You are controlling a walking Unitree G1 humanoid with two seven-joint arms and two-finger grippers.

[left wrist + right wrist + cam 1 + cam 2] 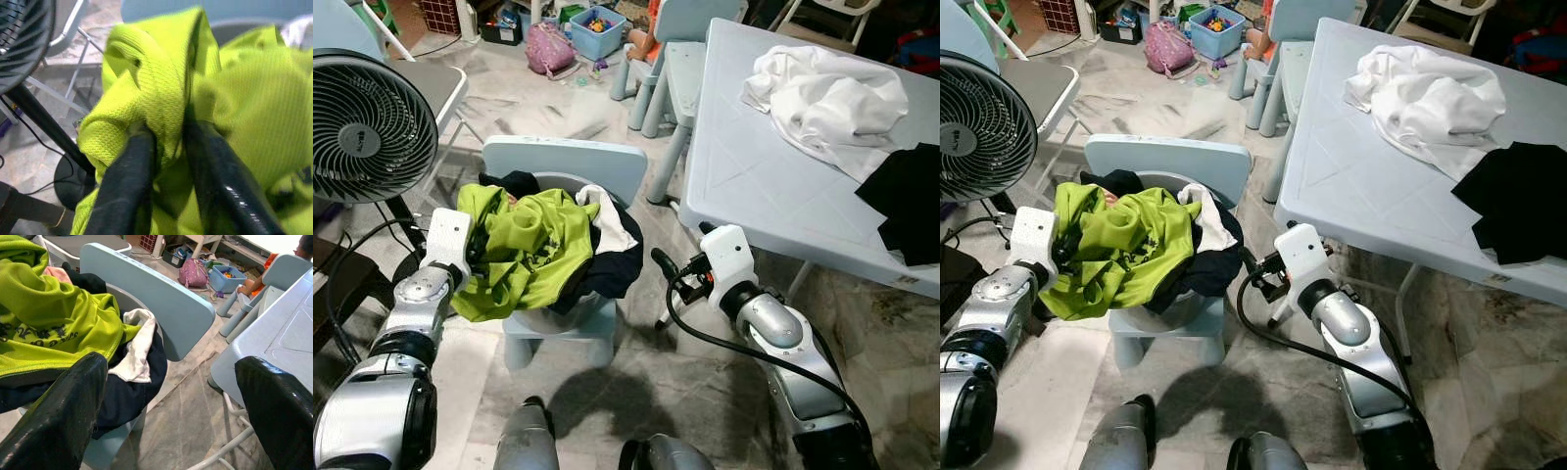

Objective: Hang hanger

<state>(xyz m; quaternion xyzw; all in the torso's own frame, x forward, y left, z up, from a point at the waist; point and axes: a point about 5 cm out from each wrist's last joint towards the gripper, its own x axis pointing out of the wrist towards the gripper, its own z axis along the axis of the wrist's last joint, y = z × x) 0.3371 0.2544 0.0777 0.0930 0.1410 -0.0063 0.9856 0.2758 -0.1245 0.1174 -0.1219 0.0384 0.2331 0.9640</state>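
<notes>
Left gripper (166, 161) pinching the green shirt (524, 245), no hanger seen yet.
Right gripper (171, 406) wide open, empty, near chair (563, 162); shirt looks tangled w/ the pile, so lifting may drag other clothes out.

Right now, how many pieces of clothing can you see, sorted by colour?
Green: 1, the shirt pinched by the left gripper.
White: 2, one on the table, one in the pile.
Black or dark: 3, one on the table, two in the pile.
Pink: 1, in the pile.
Total: 7

White cloth (827, 103) on grey table (754, 186); fan (367, 127) nearby.
</notes>
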